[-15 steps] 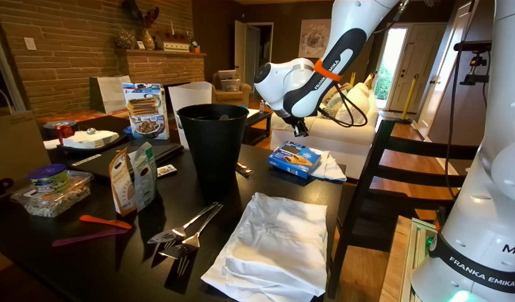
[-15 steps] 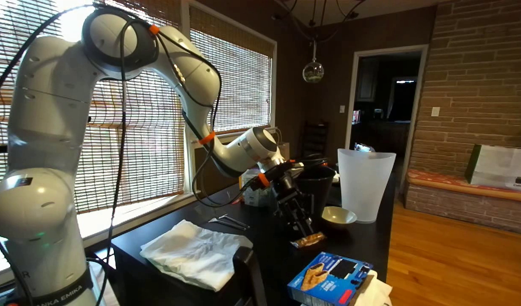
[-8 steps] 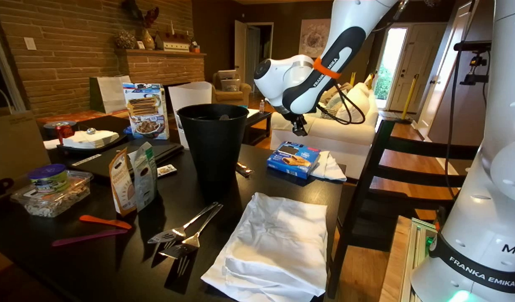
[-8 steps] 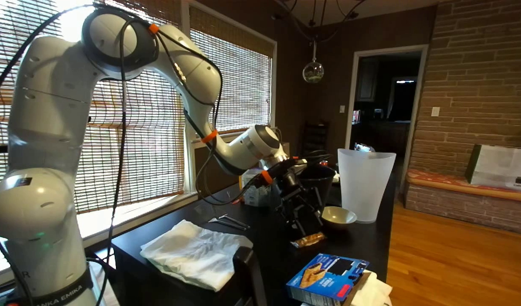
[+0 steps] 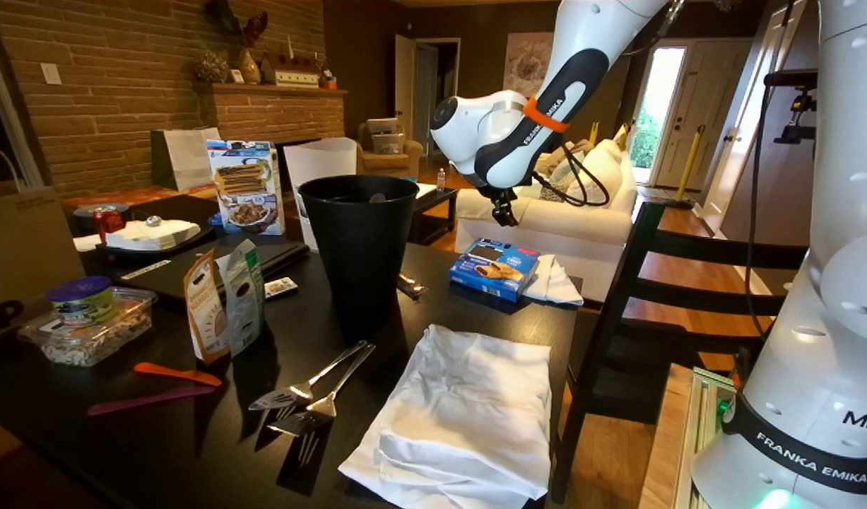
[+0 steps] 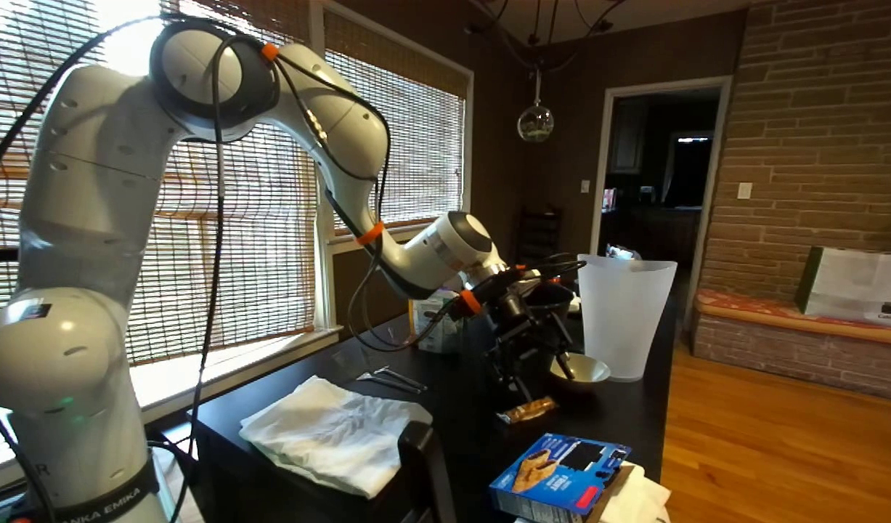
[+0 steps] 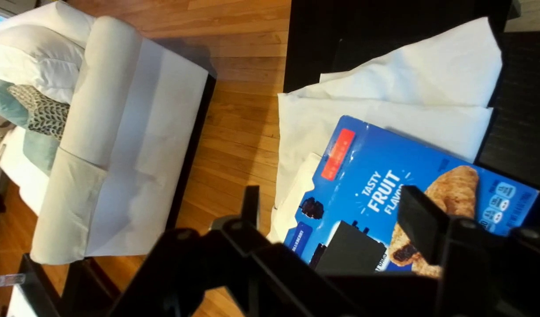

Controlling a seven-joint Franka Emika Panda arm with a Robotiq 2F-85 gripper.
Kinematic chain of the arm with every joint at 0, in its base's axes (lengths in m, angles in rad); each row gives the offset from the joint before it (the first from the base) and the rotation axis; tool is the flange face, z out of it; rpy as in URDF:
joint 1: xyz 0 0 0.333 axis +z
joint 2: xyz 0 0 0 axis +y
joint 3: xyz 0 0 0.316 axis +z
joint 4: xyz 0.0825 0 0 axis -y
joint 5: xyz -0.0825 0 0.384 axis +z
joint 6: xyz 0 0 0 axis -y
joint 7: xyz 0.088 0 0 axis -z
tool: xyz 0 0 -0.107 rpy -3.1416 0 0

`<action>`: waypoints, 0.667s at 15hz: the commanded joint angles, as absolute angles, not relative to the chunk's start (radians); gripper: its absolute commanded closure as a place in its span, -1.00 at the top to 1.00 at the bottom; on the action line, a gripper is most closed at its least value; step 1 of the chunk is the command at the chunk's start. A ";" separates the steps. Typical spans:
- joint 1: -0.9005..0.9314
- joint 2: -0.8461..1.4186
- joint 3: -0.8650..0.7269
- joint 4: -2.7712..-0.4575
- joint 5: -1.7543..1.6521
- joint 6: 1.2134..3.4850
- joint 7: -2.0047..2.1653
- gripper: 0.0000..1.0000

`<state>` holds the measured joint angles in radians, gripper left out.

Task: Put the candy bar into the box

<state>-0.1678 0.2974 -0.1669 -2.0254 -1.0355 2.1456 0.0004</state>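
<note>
The dark table (image 5: 482,318) looks smooth and faintly glossy, so anything nudged near its edge could slide over. The black bin (image 5: 359,240), tall, round and tapered, seems to be matte plastic; a low sideways sweep might topple it. The white napkin (image 7: 406,83), soft and loosely folded, could skid along with whatever presses on it. The blue box (image 6: 561,476) lies flat, partly over that napkin, at the near right in an exterior view; it is printed card, probably light enough to shift, and its ragged, brown-edged right side could snag what goes in. The gripper (image 7: 336,211), black and angular, hangs above the table, fingers spread wide with nothing between them; in the wrist view the box lies beyond them, so a straight descent would probably hit card. The candy bar (image 6: 529,411) lies on the table between bin and box, not yet picked up; its narrow, crinkled gold-brown wrapper looks slick, so a shallow or off-centre pinch might let it slip.
</note>
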 commanded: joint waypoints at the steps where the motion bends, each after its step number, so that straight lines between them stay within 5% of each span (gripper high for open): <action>1: -0.185 0.346 -0.170 -1.968 -1.007 2.139 -0.009 1.00; 10: -0.327 0.519 -0.172 -1.696 -0.604 2.089 -0.262 1.00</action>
<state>-0.2837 0.4389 -0.1791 -1.8198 -0.7610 2.1411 -0.1479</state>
